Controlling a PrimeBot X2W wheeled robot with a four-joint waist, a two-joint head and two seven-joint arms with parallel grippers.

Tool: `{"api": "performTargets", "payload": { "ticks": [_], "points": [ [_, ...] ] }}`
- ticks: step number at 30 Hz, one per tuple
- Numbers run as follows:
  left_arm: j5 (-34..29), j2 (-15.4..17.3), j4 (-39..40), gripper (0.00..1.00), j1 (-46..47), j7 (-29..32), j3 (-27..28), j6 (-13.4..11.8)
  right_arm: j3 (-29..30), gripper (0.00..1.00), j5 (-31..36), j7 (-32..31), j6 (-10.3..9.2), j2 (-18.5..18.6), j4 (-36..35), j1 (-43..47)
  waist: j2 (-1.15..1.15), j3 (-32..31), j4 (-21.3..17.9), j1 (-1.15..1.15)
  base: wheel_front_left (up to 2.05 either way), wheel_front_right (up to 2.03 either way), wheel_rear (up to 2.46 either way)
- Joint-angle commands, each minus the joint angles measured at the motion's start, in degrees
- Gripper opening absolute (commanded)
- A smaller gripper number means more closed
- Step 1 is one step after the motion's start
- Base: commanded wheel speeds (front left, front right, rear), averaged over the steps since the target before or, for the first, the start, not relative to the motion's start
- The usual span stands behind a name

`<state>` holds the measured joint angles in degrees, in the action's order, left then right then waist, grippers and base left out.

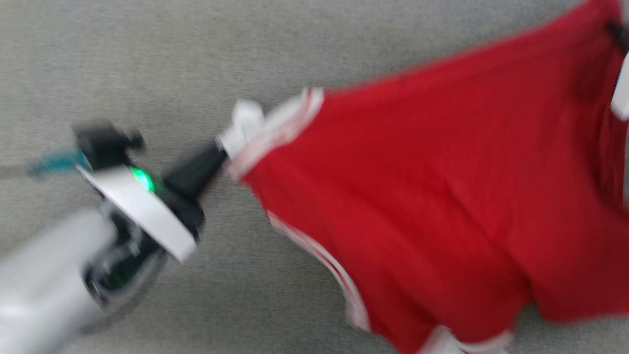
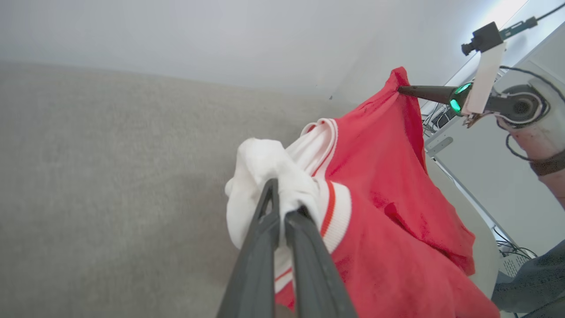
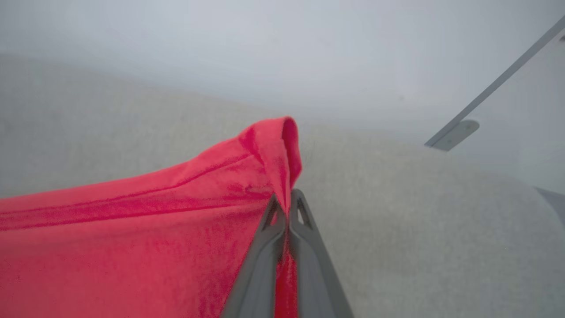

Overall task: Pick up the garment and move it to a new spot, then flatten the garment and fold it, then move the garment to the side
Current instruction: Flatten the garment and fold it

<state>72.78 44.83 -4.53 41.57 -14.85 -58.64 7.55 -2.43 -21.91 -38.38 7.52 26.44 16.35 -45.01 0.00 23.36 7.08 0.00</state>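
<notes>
The garment (image 1: 442,196) is held up over the grey table (image 1: 147,49), stretched between both arms. The left end effector (image 2: 284,198) is clamped on a bunched white sleeve with striped trim. The right end effector (image 3: 287,197) is pinched shut on a fold of red cloth at the opposite end. The taut upper edge, the long axis, runs from one grip to the other, and the body sags below it. Carrying it to a new spot likely needs both arms travelling together to keep that span.
</notes>
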Motion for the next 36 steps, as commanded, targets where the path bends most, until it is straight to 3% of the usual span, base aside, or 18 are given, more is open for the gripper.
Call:
{"api": "performTargets", "payload": {
  "ticks": [1, 10, 14, 20, 27, 32, 36],
  "points": [
    [2.4, 1.0, -0.5, 0.0, 4.1, 0.6, 0.2, -0.1, 1.7, 0.0, 1.6, 1.3, -0.06, -0.9, 0.6, -3.0, 0.0, 1.5, -1.5, 0.0, 0.0, 0.0, 0.0],
    [12.5, 3.0, -10.9, 0.0, 30.5, 7.5, 6.5, -0.1, 10.6, 0.0, 10.9, 11.0, -0.15, -9.4, 7.5, -24.1, 0.0, 7.1, -6.7, 0.0, 0.0, 0.0, 0.0],
    [14.3, 1.8, -17.8, 0.0, 40.9, 7.7, 10.4, -0.2, 15.8, 0.0, 14.9, 16.7, -0.22, -12.8, 10.9, -32.7, 0.0, 8.0, -8.3, 0.0, 0.0, 0.0, 0.0],
    [16.1, -0.2, -22.6, 0.0, 50.1, 7.0, 14.1, -0.2, 19.6, 0.0, 20.2, 23.3, -0.3, -14.3, 16.3, -39.7, 0.0, 7.6, -9.1, 0.0, 0.0, 0.0, 0.0],
    [18.5, -1.2, -15.9, 0.0, 41.7, 8.9, 11.3, -0.1, 16.2, 0.0, 19.7, 24.5, -0.19, -14.4, 21.4, -35.4, 0.0, 6.8, -8.3, 0.0, 0.0, 0.0, 0.0],
    [18.2, -0.1, -7.2, 0.0, 27.0, 5.3, 7.9, -0.1, 10.3, 0.0, 14.9, 23.3, -0.16, -13.0, 22.9, -26.1, 0.0, 5.1, -7.4, 0.0, 0.0, 0.0, 0.0],
    [19.7, -0.1, 0.2, 0.0, 14.9, 2.1, 6.7, -0.1, 7.1, 0.0, 8.1, 21.5, -0.16, -10.4, 18.9, -15.1, 0.0, 3.0, -6.3, 0.0, 0.0, 0.0, 0.0]
  ]
}}
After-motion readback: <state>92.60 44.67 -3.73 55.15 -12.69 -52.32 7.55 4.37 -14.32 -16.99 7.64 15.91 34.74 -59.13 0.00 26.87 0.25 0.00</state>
